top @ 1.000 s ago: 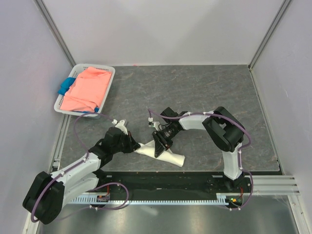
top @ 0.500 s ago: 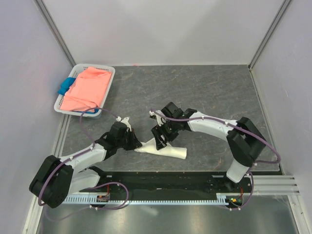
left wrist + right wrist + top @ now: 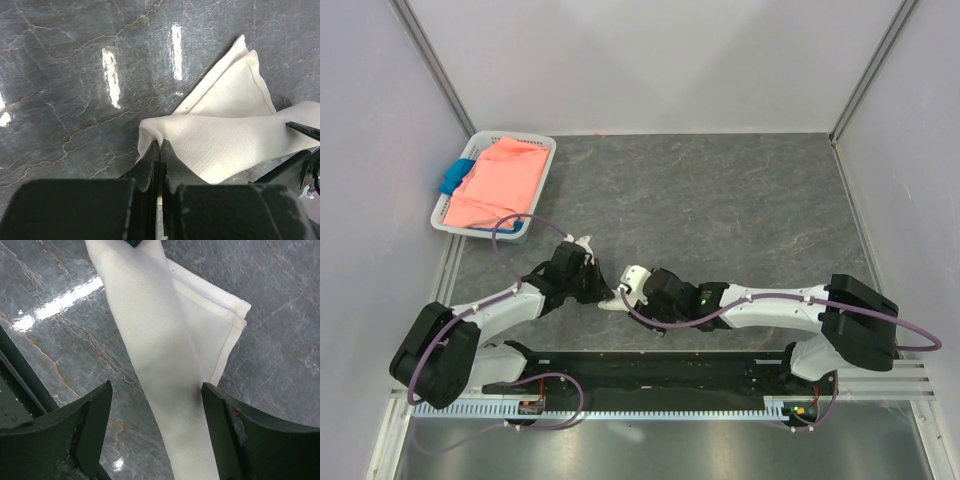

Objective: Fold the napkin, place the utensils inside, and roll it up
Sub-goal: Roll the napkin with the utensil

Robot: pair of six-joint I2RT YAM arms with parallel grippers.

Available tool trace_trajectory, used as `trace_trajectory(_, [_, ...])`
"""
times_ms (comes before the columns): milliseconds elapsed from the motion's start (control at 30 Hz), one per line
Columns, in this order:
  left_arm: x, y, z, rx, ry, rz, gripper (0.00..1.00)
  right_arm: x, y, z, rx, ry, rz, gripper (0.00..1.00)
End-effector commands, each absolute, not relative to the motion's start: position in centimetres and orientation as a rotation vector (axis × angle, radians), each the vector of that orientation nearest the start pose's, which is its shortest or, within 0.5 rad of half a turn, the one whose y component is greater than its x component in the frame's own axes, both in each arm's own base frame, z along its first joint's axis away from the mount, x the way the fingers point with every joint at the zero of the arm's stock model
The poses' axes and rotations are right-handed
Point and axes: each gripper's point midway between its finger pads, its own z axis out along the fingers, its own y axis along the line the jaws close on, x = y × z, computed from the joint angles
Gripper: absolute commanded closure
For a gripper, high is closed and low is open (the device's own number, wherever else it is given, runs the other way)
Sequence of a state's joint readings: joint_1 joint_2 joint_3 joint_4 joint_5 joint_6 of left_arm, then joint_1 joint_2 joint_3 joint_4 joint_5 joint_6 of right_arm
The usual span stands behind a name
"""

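With the rolled napkin (image 3: 155, 355) lying well apart from the white basket (image 3: 510, 135), its end pinched by the closed left gripper (image 3: 160, 150), the wide-open right gripper (image 3: 155, 390) straddling it should close gently mid-roll.

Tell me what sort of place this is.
Probably a robot test cell: bare pale walls boxing in a grey table, a left arm and right arm bolted at its near edge, a basket of cloths.

Left hand (image 3: 160, 146) is pinched shut; right hand (image 3: 156, 400) has its fingers spread wide; both arms stretch low, wrists nearly meeting.
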State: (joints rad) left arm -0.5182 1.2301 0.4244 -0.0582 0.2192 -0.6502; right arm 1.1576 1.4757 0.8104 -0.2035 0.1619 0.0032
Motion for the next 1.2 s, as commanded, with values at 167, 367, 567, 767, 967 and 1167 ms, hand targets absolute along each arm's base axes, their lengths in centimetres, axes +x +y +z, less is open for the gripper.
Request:
trace_trajectory(167, [19.8,-18.1,0.9,-0.015,2.65,-0.679,0.98,17.5,33.7,7.6,-1.295,1.855,0.267,0.2])
trace_trajectory(367, [19.9,-18.2,0.9,-0.002,2.652,-0.678,0.98,17.4,33.9,6.2,-1.356,1.853,0.241,0.21])
trace_trajectory(567, [19.9,-18.4,1.1,0.02,2.65,-0.692,0.98,17.7,33.5,4.8,-1.389,1.867,0.19,0.23])
trace_trajectory(767, [20.1,-18.7,1.4,0.048,2.641,-0.708,0.98,18.7,33.2,4.3,-1.402,1.871,0.157,0.22])
trace_trajectory(967, [20.1,-18.8,1.4,0.063,2.637,-0.719,0.98,19.1,33.3,3.4,-1.432,1.908,0.192,0.23])
trace_trajectory(1167, [20.4,-19.3,2.0,0.077,2.616,-0.747,0.98,18.8,33.3,2.3,-1.471,1.97,0.244,0.43])
